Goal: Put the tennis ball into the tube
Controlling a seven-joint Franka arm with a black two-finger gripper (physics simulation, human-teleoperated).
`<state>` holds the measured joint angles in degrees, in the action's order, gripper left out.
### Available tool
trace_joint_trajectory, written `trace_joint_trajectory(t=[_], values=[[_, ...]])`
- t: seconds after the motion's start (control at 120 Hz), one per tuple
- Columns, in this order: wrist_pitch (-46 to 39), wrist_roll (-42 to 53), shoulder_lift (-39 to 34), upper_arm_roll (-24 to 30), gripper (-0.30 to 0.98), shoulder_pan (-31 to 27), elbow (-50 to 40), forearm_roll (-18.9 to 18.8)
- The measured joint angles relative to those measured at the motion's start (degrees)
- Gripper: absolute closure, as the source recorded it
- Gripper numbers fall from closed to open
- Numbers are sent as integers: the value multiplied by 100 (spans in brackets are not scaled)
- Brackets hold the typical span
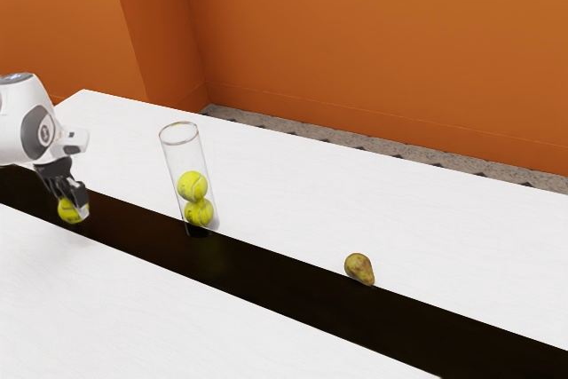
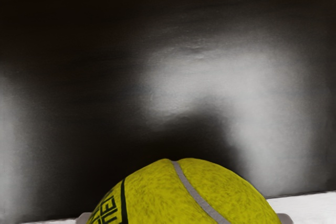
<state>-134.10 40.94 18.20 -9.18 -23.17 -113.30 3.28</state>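
At the exterior view's left, my gripper (image 1: 74, 205) points down, shut on a yellow tennis ball (image 1: 67, 211), low over the dark strip; whether the ball touches the strip I cannot tell. In the wrist view the same ball (image 2: 184, 192) bulges up at the lower edge, with a grey fingertip against each side of it, and the gripper (image 2: 184, 218) spans it. The clear tube (image 1: 172, 159) stands open-topped, toward the exterior view's right from the gripper. Two tennis balls are stacked inside it, an upper ball (image 1: 193, 185) and a lower ball (image 1: 200, 213).
A brownish-green pear (image 1: 358, 267) lies farther toward the exterior view's right, by the edge of the dark strip (image 1: 293, 280). This strip crosses the white table (image 1: 355, 193) lengthwise. Orange walls (image 1: 373, 33) rise behind the table.
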Motion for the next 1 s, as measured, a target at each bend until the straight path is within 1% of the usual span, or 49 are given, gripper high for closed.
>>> trace_joint_trajectory(t=[0.1, 0.225, 0.342, 0.6, 0.7, 0.917, 1.0], values=[[339, -19, -351, 214, 50, 12, 3, -18], [765, -33, -611, 276, 51, 59, 83, -24], [1209, -38, -681, 284, 51, 368, 434, -17], [2005, -9, -1357, 287, 50, 753, 708, 31], [2238, 8, -1419, 357, 49, 940, 927, 57], [2760, 21, -1388, 628, 48, 1042, 1519, 126], [2880, 25, -1338, 663, 47, 1188, 1709, 144]])
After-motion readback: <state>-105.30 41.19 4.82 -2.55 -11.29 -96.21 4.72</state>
